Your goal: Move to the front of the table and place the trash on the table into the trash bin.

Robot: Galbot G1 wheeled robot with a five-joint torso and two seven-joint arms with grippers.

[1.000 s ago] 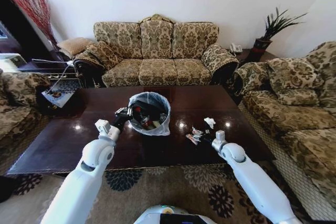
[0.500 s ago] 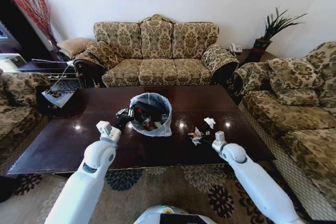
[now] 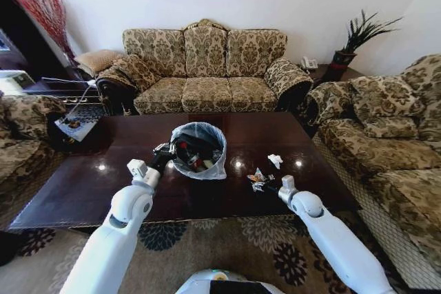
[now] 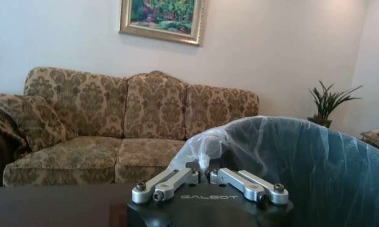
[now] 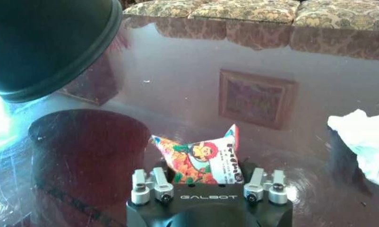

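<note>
My left gripper (image 4: 208, 182) is pinched on the liner at the rim of the trash bin (image 3: 198, 149), held tilted just above the table (image 3: 83, 191). My right gripper (image 5: 208, 182) is closing on a printed snack wrapper (image 5: 201, 158). Risk: the thin wrapper may slip during carry, or the liner may tear; a white tissue (image 3: 275, 160) lies nearby.

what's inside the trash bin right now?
Head view: the trash bin, lined with a pale plastic bag, already holds several items, dark shapes plus something red-and-white. What they are I can't tell. Anything deeper is covered by them and the bin wall. The left gripper grips its rim.
</note>
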